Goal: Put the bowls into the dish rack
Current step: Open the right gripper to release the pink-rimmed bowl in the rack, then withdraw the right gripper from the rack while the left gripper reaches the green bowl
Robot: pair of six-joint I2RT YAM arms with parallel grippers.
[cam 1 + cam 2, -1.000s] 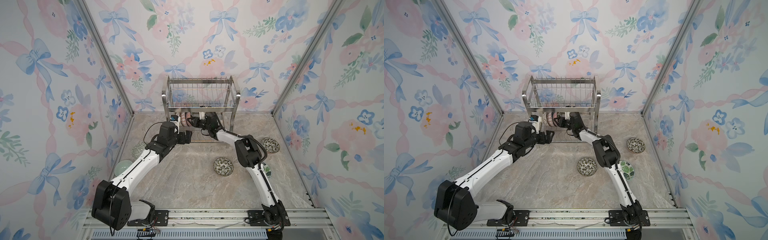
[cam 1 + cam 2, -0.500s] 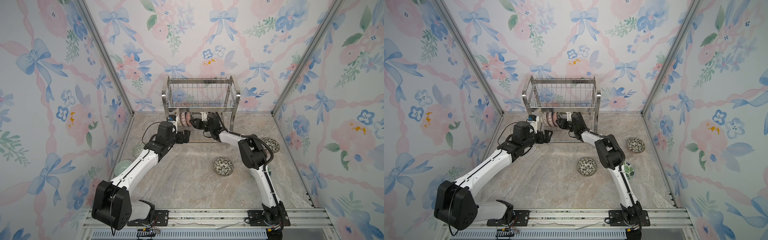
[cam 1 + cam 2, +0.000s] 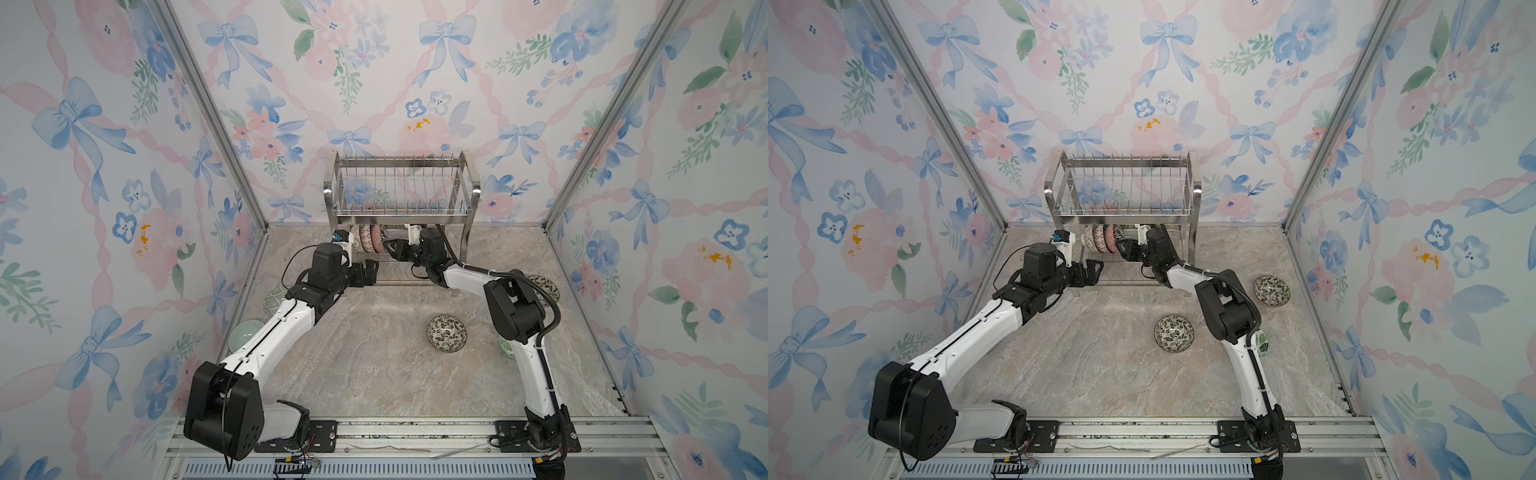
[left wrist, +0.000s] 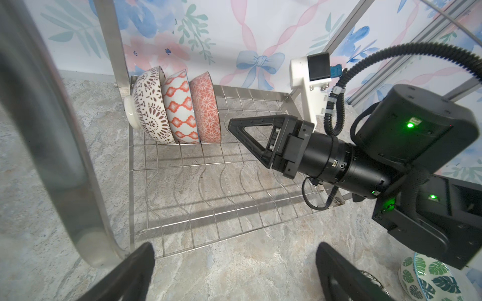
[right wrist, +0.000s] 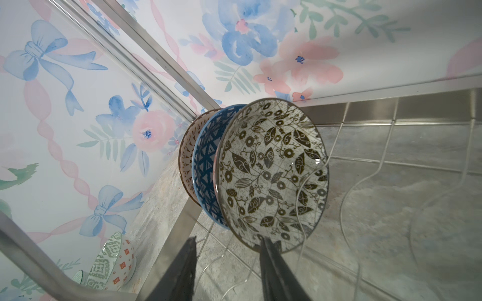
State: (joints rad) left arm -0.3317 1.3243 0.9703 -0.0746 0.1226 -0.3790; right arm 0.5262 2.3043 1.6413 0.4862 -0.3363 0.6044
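The dish rack (image 3: 401, 215) (image 3: 1129, 214) stands at the back of the table. Three bowls stand on edge at the left end of its lower tier (image 4: 208, 182): a brown-patterned one (image 4: 150, 104), a lattice one (image 4: 180, 106) with a blue inside (image 5: 206, 166), and a pinkish one (image 4: 207, 109) with a black-white leafy inside (image 5: 271, 174). My right gripper (image 3: 390, 248) (image 5: 228, 242) is open beside the leafy bowl, one fingertip (image 5: 264, 243) at its rim. My left gripper (image 3: 372, 271) (image 4: 234, 246) hangs wide open and empty at the rack's front edge.
On the table lie a black-white leafy bowl (image 3: 447, 333), another by the right wall (image 3: 544, 289), and a green leaf bowl (image 3: 1262, 343) half hidden by the right arm. By the left wall sit a green patterned bowl (image 3: 274, 299) and a pale green one (image 3: 245, 334).
The right gripper's jaws have spread apart at the leafy bowl's rim, and its elbow has swung slightly right. The left arm has barely moved.
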